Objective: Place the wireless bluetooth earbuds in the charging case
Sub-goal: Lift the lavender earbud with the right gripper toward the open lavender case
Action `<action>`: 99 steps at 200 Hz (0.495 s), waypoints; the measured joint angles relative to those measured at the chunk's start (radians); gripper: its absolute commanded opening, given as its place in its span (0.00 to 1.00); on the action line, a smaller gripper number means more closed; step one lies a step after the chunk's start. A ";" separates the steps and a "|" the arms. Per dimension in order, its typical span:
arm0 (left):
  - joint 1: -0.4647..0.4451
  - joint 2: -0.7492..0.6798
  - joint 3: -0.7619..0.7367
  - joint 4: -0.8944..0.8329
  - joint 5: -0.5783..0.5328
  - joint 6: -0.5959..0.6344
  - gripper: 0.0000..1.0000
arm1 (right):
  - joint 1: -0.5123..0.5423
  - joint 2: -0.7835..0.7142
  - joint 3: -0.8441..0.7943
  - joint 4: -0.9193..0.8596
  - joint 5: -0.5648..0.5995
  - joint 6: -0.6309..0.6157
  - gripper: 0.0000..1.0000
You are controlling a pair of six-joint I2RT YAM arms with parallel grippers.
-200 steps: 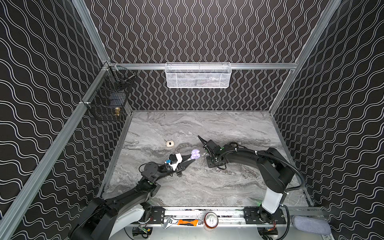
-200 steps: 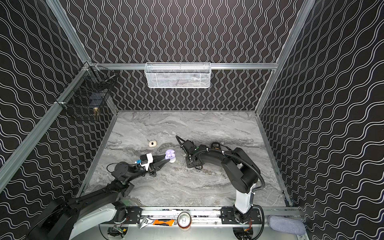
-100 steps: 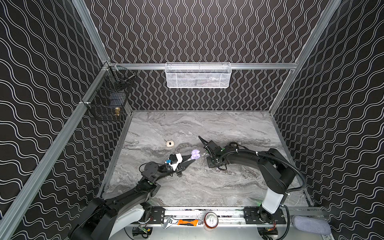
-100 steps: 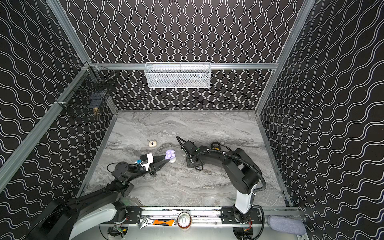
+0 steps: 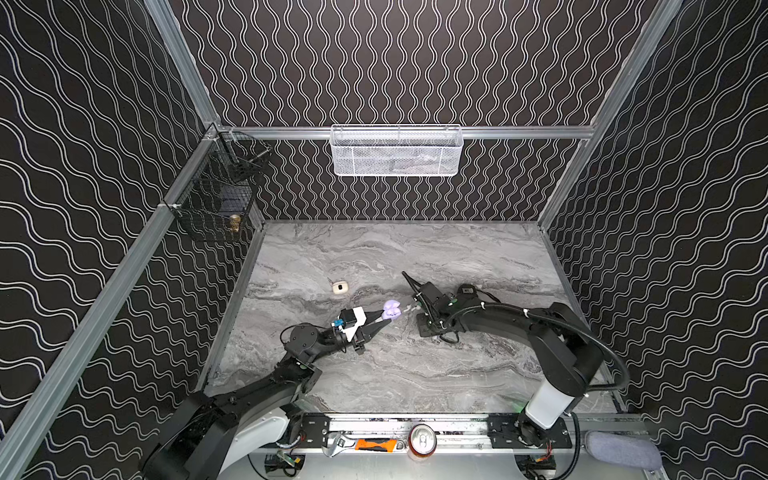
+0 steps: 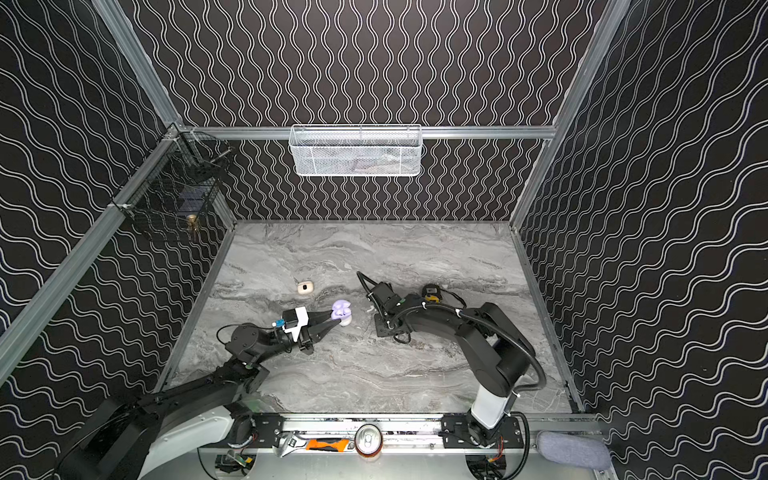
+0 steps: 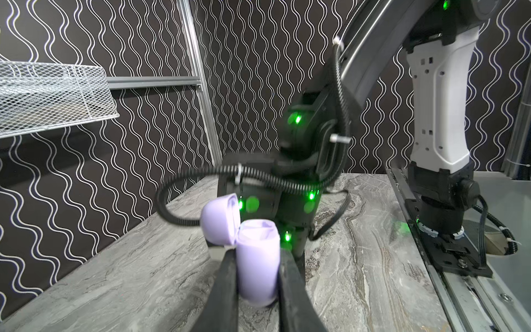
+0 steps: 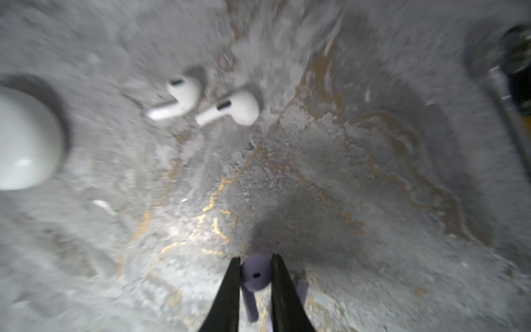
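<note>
A lilac charging case (image 7: pixel 258 267) stands upright with its lid (image 7: pixel 219 221) flipped open, and my left gripper (image 7: pixel 256 254) is shut on its body. In both top views that case (image 5: pixel 391 309) (image 6: pixel 341 311) sits mid-table. My right gripper (image 8: pixel 254 261) points down at the table and is shut on the head of a lilac earbud (image 8: pixel 255 274), whose stem hangs below. A second lilac stem (image 8: pixel 301 290) shows beside one finger. Two white stemmed earbuds (image 8: pixel 184 96) (image 8: pixel 234 109) lie loose on the table farther out. In the top views the right fingertips are hidden under the wrist (image 5: pixel 432 305).
A white pebble-like case (image 8: pixel 26 138) lies close to the white earbuds. A small cream-beige case (image 5: pixel 340 287) sits left of centre. A white mesh basket (image 5: pixel 395 151) hangs on the back wall and a black wire basket (image 5: pixel 220 195) on the left rail. The table is grey marble (image 5: pixel 415 374).
The right gripper's jaws have drawn in, and its wrist has shifted slightly. The left arm and the lilac case have stayed put.
</note>
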 measured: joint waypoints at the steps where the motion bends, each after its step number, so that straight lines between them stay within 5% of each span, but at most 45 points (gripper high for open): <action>1: 0.000 0.003 -0.001 0.003 0.000 0.000 0.00 | 0.000 -0.003 0.000 0.001 0.000 0.000 0.17; 99: 0.003 0.122 -0.033 0.263 0.004 -0.101 0.00 | 0.013 -0.542 -0.119 0.237 -0.061 0.002 0.15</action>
